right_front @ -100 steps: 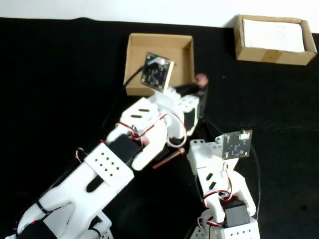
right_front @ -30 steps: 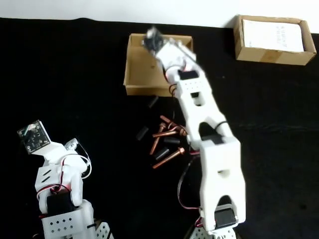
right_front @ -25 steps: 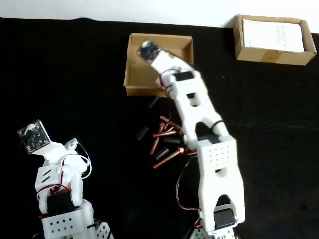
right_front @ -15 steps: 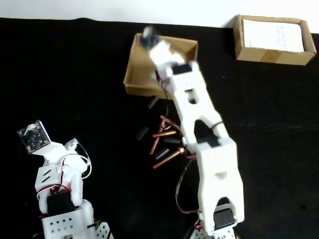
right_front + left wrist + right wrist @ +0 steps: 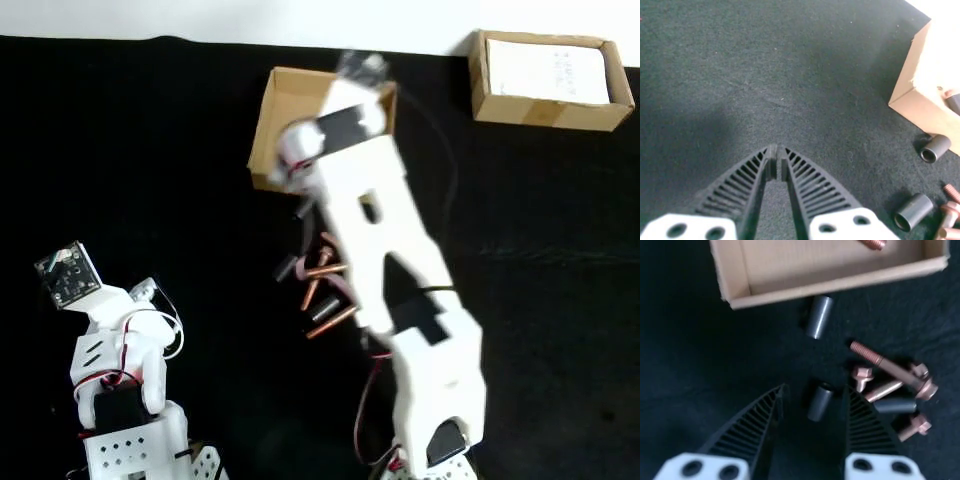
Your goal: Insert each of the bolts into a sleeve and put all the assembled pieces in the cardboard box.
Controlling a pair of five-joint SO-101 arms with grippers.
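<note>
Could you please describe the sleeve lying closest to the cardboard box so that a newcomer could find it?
Find the cardboard box on the black table. Just outside its side wall lies a short dark sleeve, on its own. The second sleeve lies on the table, clear of the open right gripper, and the third sleeve lies among the copper bolts.

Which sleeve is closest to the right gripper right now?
The sleeve lying just outside the cardboard box. A second sleeve lies farther off toward the bolts, and a third sleeve sits among the bolts.
</note>
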